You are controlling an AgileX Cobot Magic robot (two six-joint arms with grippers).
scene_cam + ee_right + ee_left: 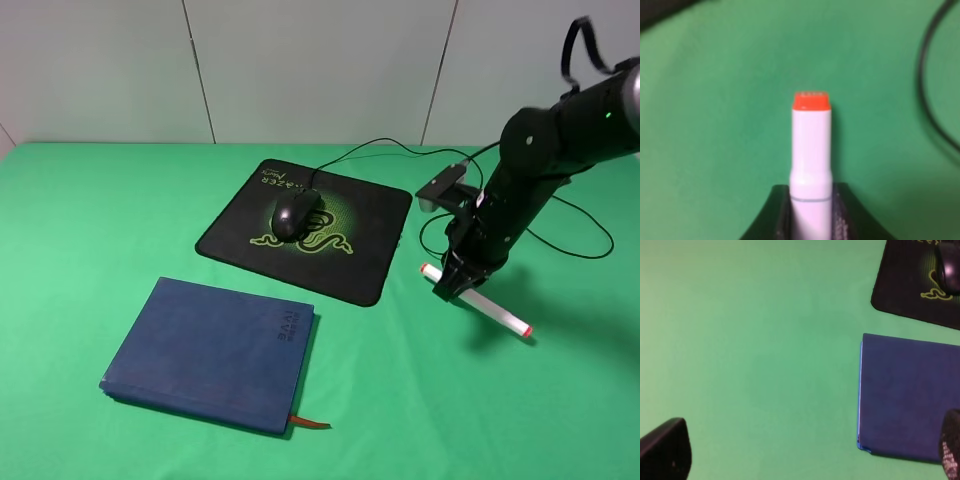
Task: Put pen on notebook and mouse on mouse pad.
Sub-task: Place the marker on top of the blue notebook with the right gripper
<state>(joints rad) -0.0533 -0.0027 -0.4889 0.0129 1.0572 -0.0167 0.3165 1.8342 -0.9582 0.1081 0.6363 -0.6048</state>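
Note:
The white pen (500,313) with red-orange tips lies slanted, low over the green cloth, right of the mouse pad (370,245). My right gripper (452,283) is shut on the pen near its left end; in the right wrist view the black fingers (777,210) press both sides of the pen (811,145). The black mouse (295,212) sits on the mouse pad's green emblem. The dark-blue notebook (205,350) lies closed at the front left with nothing on it. My left gripper (810,455) hangs open over bare cloth beside the notebook (910,390); it does not show in the exterior high view.
The mouse cable (400,150) runs back from the pad and loops on the cloth behind my right arm (560,120). A stretch of cable (927,95) lies near the pen's tip. Green cloth (100,220) covers the whole table.

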